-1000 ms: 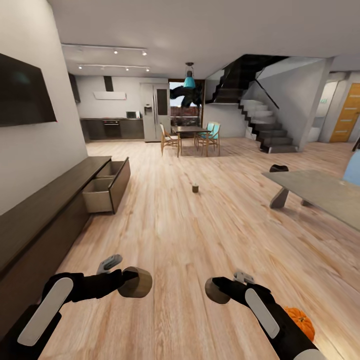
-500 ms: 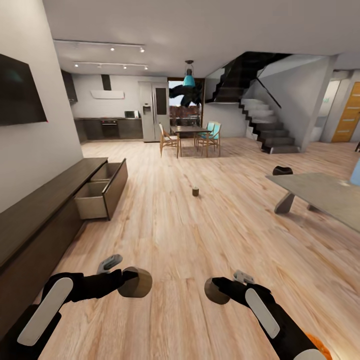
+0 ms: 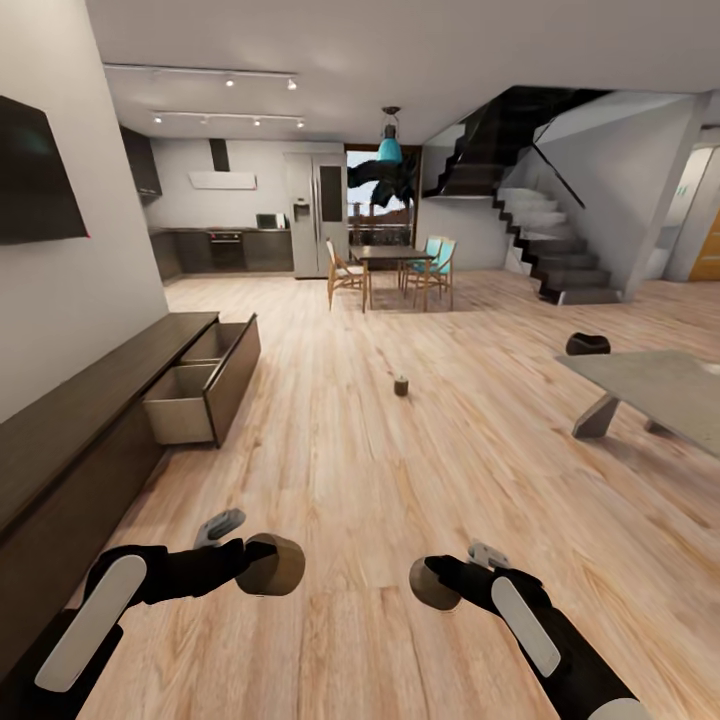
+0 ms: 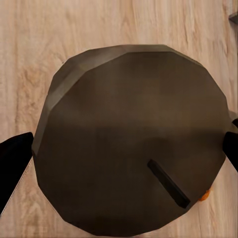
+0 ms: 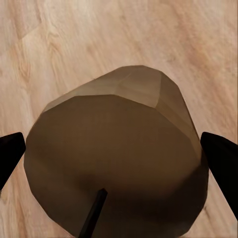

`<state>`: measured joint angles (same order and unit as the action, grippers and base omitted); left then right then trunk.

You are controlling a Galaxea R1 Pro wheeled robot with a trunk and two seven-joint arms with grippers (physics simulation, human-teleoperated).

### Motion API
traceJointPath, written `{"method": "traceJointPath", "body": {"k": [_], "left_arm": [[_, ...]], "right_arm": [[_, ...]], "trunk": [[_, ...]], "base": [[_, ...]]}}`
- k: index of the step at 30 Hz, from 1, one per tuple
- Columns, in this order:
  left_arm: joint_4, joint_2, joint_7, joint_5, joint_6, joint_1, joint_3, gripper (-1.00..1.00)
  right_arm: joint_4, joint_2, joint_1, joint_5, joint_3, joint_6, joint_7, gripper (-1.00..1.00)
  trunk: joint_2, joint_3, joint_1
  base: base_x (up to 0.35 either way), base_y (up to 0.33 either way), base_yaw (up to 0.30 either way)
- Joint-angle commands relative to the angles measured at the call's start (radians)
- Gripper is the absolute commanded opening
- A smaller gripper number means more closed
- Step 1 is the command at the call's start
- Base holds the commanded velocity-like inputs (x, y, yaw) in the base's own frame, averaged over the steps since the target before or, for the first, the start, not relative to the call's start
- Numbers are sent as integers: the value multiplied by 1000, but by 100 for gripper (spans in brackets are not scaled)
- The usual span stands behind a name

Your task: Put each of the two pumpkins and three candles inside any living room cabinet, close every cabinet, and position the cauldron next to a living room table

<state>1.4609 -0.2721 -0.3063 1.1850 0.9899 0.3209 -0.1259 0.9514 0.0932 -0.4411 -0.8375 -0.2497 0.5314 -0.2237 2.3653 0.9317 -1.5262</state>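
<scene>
Two candles are being carried at once: the left gripper [image 3: 262,566] is clamping one squat tan candle [image 4: 131,141] between its dark fingers [image 4: 14,166], and the right gripper [image 3: 437,583] is gripping a second candle [image 5: 116,158] the same way. Both candles are faceted, matte, wider than tall, each showing a short black wick on its flat face.

Judging by this, the robot is in the stowing step, heading for the cabinet [image 3: 90,410], a long low dark-brown wooden unit running along the wall. Two of its drawers [image 3: 195,390] are standing pulled out, showing pale beige insides. A third candle [image 3: 401,385] is sitting on the pale wood-plank floor [image 3: 330,470], well out from the cabinet's open drawers toward the middle of the room. Farther from the cabinet, across the room, the grey glossy coffee table [image 3: 660,385] is standing on slab legs, with the round matte-black cauldron [image 3: 587,344] just beyond it.

Next, the base probably needs turning toward the open drawers, so that each arm can reach over a beige compartment and release.
</scene>
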Motion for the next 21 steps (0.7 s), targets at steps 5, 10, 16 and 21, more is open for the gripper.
{"method": "traceJointPath", "body": {"k": [5, 10, 16, 21], "left_arm": [[1, -2, -11, 16, 0, 1, -1, -100], [1, -2, -11, 16, 0, 1, -1, -100], [1, 0, -12, 15, 0, 1, -1, -100], [1, -1, -11, 16, 0, 1, -1, -100]], "right_arm": [[4, 1, -1, -10, -3, -1, -9, -100], [7, -1, -1, -10, -1, -11, -8, -100], [7, 2, -1, -9, -2, -14, -8, -100], [9, 5, -1, -9, -2, -16, -5, -100]], "trunk": [[1, 9, 0], [1, 16, 0], [1, 22, 0], [1, 22, 0]], "base": [[331, 0, 95], [331, 0, 95], [331, 0, 49], [331, 0, 5]]}}
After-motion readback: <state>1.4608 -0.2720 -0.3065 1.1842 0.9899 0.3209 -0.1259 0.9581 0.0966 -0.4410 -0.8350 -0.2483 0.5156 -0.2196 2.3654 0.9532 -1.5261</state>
